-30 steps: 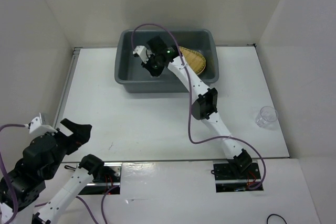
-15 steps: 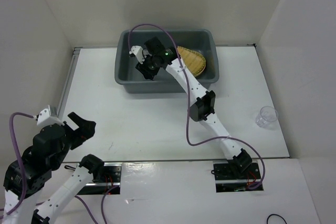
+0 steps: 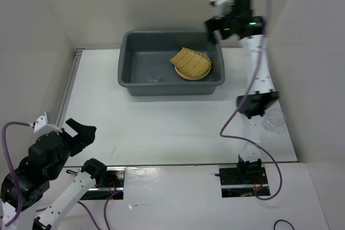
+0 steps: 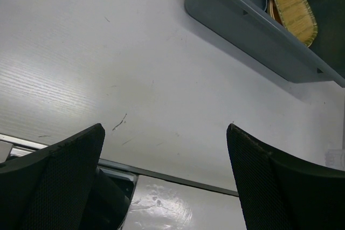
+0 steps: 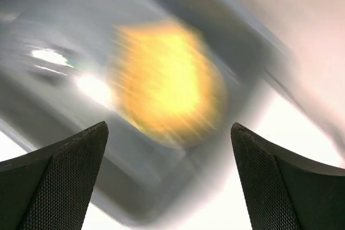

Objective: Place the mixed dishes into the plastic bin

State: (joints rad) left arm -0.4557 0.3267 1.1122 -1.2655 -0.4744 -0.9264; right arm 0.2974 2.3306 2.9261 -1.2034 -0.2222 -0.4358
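Dark grey plastic bin (image 3: pixel 127 79) sits at the far middle of the white counter (image 3: pixel 161 125). Inside, at its right end, the yellow woven tray (image 3: pixel 190 61) with green rim lies tilted on an orange plate (image 3: pixel 181 75). Only the plate's edge shows; can't tell if there's one or two. The clear glass (image 3: pixel 274 119) stands upright on the counter far right, outside the bin, just beside the right arm. Left fingers (image 3: pixel 82 132) are spread apart and empty, high over the near-left counter. Right fingers (image 3: pixel 213 27) are high over the bin's far right corner. Only the right wrist view shows them spread and empty; it's blurred, with the tray a yellow smear. Left wrist view shows the bin's near wall.
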